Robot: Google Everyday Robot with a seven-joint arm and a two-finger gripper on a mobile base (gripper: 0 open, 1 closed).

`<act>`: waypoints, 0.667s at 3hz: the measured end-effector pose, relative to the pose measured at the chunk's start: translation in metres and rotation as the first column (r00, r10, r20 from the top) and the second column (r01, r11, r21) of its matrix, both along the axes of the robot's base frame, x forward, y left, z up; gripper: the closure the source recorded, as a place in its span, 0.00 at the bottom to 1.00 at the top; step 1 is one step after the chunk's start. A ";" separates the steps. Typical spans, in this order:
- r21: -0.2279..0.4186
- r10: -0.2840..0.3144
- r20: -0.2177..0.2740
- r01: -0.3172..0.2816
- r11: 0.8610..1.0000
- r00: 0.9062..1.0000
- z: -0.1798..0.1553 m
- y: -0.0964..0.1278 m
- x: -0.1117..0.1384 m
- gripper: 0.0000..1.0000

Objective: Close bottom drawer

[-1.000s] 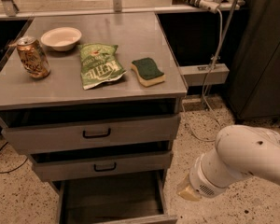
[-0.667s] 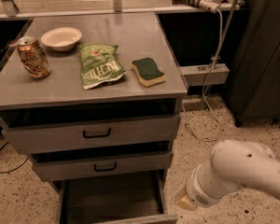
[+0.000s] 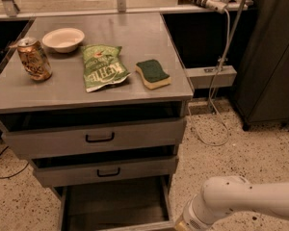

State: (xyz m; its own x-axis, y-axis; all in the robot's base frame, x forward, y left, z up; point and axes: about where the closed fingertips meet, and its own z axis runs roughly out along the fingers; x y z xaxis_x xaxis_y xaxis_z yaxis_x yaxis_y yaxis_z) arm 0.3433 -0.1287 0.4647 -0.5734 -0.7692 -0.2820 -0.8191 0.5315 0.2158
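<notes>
The bottom drawer (image 3: 113,203) of the grey metal cabinet is pulled far out. Its long plain grey tray shows empty, and its front panel lies at the bottom edge of the view with the handle out of sight. The middle drawer (image 3: 106,171) and top drawer (image 3: 98,138) above it each stand slightly out, each with a black handle. My white arm (image 3: 241,201) reaches in from the lower right. Its wrist end (image 3: 188,220) is beside the open drawer's front right corner. The gripper's tip is just visible at the bottom edge of the view.
On the cabinet top stand a soda can (image 3: 33,59), a white bowl (image 3: 63,39), a green chip bag (image 3: 102,67) and a green-and-yellow sponge (image 3: 153,73). A cable (image 3: 221,66) hangs down to the speckled floor at right, beside a dark cabinet (image 3: 267,61).
My arm has dropped lower and moved left, its wrist end closing in on the open bottom drawer's front right corner. The drawers and tabletop things have not moved.
</notes>
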 end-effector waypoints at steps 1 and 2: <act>0.009 -0.004 -0.011 0.005 1.000 1.000 -0.007 0.002 -0.002 1.00; 0.022 -0.024 -0.027 0.025 0.999 0.999 -0.026 0.005 -0.008 1.00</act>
